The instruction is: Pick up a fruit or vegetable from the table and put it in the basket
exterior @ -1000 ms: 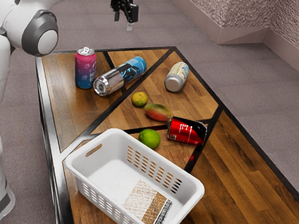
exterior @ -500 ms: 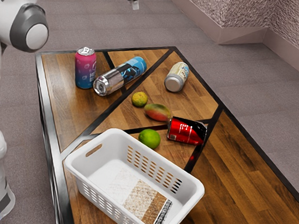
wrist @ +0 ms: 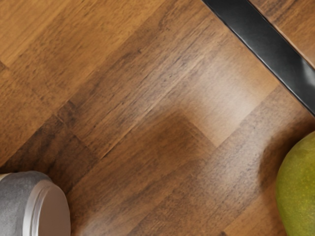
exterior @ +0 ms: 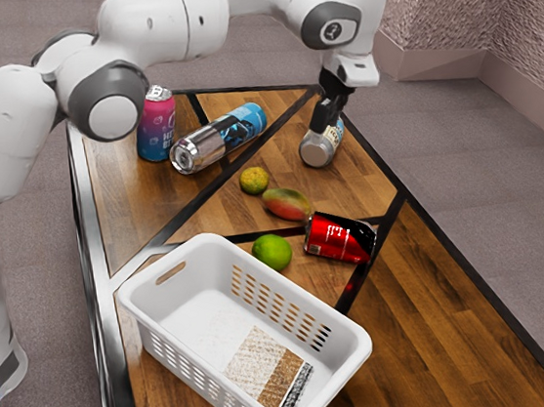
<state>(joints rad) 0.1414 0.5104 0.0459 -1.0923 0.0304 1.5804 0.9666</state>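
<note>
On the bench (exterior: 453, 325) there lie three fruits, a small round yellow one (exterior: 254, 180), near it a longish red-and-green mango (exterior: 287, 203), and a round green lime (exterior: 272, 252) just beside the white basket (exterior: 143, 299), which stands upright and has slotted walls.

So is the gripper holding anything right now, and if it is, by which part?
Nothing: the gripper is empty, and the grey-ended container seen behind it lies on the table.

Only illegible lettering (exterior: 331, 230) on the cans (exterior: 156, 126)
</note>
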